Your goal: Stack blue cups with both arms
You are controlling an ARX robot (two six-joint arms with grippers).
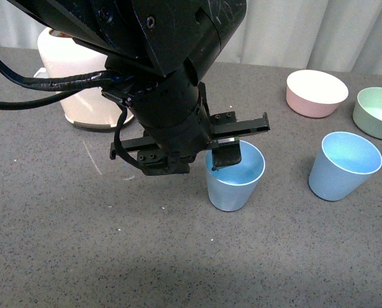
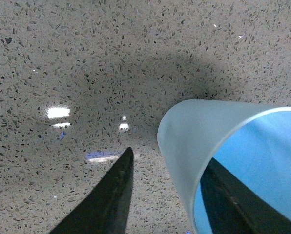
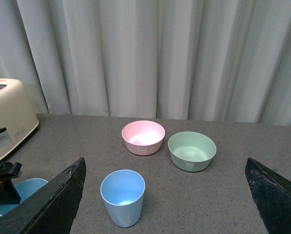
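On the grey speckled desk [image 1: 63, 244], nothing is stacked yet: both cups stand apart, each upright on its base. Judged progress: early, first pick not yet made; lift, carry and nesting all remain.

Cream toaster [image 1: 66, 96] sits at the far left, not involved.

My left arm [image 1: 172, 96] reaches forward and down from the upper left, wrist pitched steeply toward the desk, over the near cup.

Pink bowl [image 1: 316, 93] and pale green bowl [image 1: 377, 114] sit at the far right, side by side, clear of the work.

Near blue cup [image 1: 232, 183] is centre, under the left arm. Second blue cup [image 1: 343, 168] is to its right, well apart, in front of the bowls.

Left tool [image 2: 167, 156]: released, straddling the near cup's wall, with one finger inside the rim and the other outside with a gap to the wall. No grip.

Right tool [image 3: 165, 165]: spread wide, holding nothing, raised and looking at the second cup.
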